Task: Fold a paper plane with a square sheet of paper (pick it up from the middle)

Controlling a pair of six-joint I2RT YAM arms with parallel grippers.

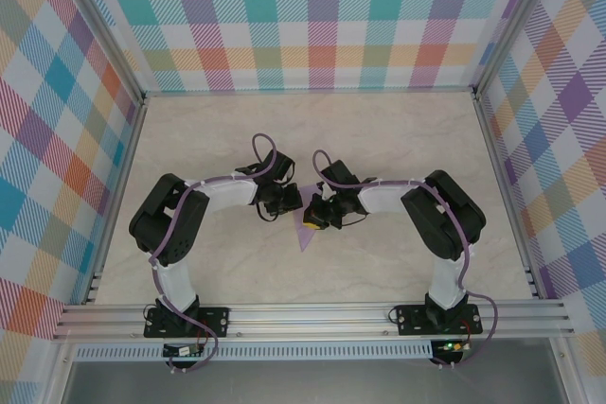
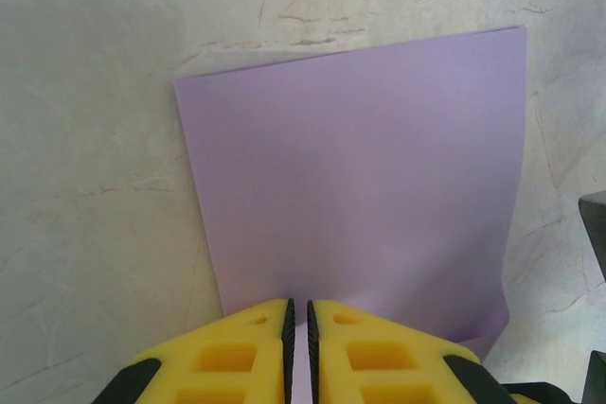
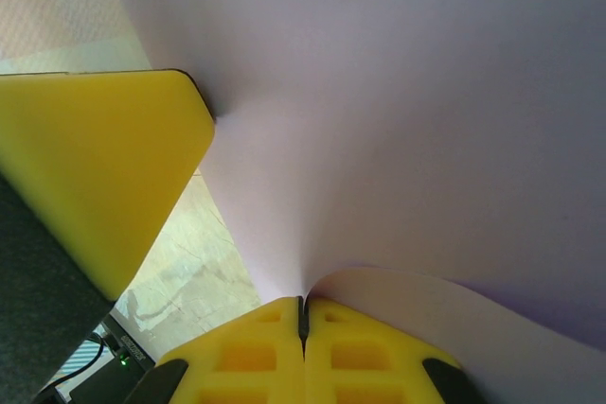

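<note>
Inspection of my two tools, which meet nose to nose over the middle of the surface (image 1: 398, 262).

Left tool (image 2: 298, 328): jaws narrow, with only a slit between the pads. A strip of lavender shows in that slit, so I record it as slightly open over the paper (image 2: 360, 186), not pinching it. The sheet fans out flat ahead of this tool and lies on or just above the surface; I cannot tell which. A second layer peeks out just right of the tool, which suggests a fold is already in place.

Right tool (image 3: 303, 314): jaws fully closed on the same paper. The sheet climbs away ahead of it and curls over to its right. A finger (image 3: 95, 167) of the left tool presses the sheet just to the left.

From above, a pointed tip of the paper (image 1: 305, 234) hangs between the tools toward their bases.

Judgement: the two tools sit close together so that one steadies the thin sheet for the other. One anchors the layer while the other bends it along a crease. The work appears to be mid-fold, with no dart shape yet. Risk: pulling the tools apart could tear or crumple the sheet.
</note>
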